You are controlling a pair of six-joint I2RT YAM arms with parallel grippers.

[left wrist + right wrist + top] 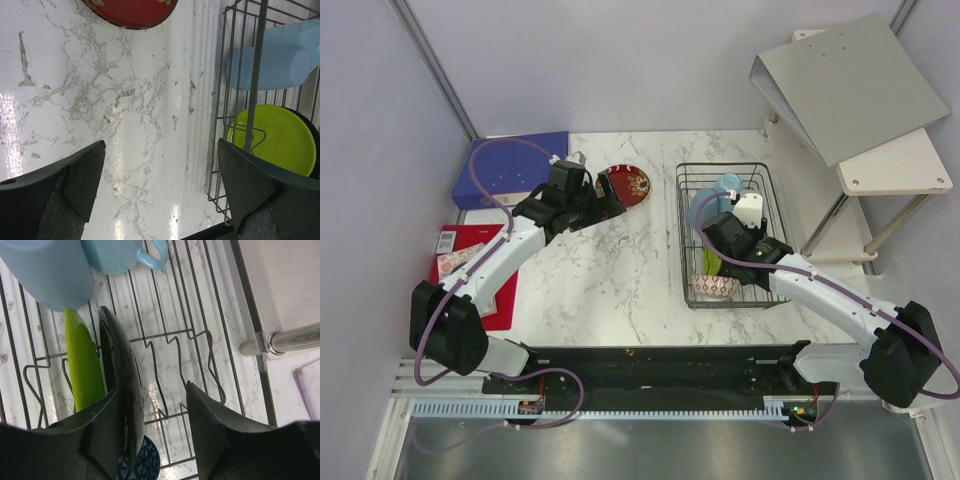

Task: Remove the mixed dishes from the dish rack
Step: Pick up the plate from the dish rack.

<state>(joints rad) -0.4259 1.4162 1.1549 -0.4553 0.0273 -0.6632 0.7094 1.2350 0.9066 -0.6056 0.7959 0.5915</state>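
The black wire dish rack [770, 240] stands at the right of the table. It holds two light blue cups [705, 207], a lime green plate [708, 263] and a red-and-white bowl [715, 287]. My right gripper [713, 245] is inside the rack. In the right wrist view it [154, 390] is open, and the upright black plate [122, 380] stands between its fingers, against the left one. The lime plate [82, 365] is just outside, with a blue patterned bowl [146, 462] below. My left gripper [608, 190] [161, 145] is open and empty beside a red patterned plate [628, 184] on the table.
A blue ring binder [510, 168] lies at the back left and a red mat [470, 270] at the left edge. A white stand with a grey panel [860, 90] rises right of the rack; its metal leg [290, 340] runs close to the rack's side.
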